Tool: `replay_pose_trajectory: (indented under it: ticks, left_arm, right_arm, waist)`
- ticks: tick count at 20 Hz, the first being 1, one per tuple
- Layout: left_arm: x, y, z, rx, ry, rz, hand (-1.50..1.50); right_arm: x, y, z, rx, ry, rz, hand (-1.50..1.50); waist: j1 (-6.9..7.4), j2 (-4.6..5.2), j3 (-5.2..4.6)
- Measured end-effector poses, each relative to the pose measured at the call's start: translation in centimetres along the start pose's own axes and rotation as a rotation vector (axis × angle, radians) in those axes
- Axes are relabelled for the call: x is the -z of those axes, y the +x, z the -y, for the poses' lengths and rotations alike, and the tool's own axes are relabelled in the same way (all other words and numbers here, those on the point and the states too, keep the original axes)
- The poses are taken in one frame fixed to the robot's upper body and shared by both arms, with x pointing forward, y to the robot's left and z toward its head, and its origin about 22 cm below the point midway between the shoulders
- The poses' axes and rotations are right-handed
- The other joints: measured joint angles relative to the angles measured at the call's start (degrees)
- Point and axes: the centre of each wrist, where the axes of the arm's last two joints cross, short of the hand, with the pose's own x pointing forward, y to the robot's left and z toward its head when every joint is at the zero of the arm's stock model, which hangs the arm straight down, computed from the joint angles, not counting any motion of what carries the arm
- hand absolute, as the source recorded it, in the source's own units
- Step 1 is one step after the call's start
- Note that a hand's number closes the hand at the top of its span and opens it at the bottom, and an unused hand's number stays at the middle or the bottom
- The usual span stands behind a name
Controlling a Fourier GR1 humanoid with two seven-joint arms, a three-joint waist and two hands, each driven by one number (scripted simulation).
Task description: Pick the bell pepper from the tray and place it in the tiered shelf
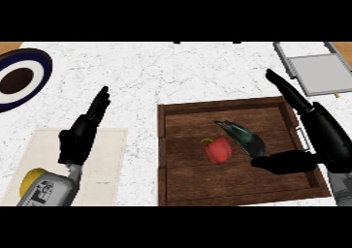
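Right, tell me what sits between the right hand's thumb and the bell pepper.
In the head view, a dark eggplant lies in the tray, between the right hand and the red bell pepper.

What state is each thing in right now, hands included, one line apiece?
bell pepper: lying in the tray, not held.
eggplant: lying in the tray, right beside the pepper.
tray: flat on the counter.
tiered shelf: nothing on the shelf that shows.
plate: on the counter's far left.
right hand: open, over the tray's right side.
left hand: open, fingers straight.
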Motion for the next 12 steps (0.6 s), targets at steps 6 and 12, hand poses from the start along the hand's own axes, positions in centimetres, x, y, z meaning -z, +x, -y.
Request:
replay_pose_trajectory:
  ticks: [6, 12]
  left_arm:
    - [-0.2, -0.3, 0.4, 0.005, -0.006, -0.005, 0.00]
    - [0.0, -0.4, 0.0, 0.004, -0.001, 0.000, 0.00]
  right_arm:
    - [-0.3, 4.3, -0.1, -0.264, 0.185, -0.096, -1.50]
    - [-1.7, 8.6, -1.7, -0.430, 0.248, -0.181, -1.50]
  waist:
    - [0.10, -0.07, -0.06]
    - [0.24, 0.05, 0.02]
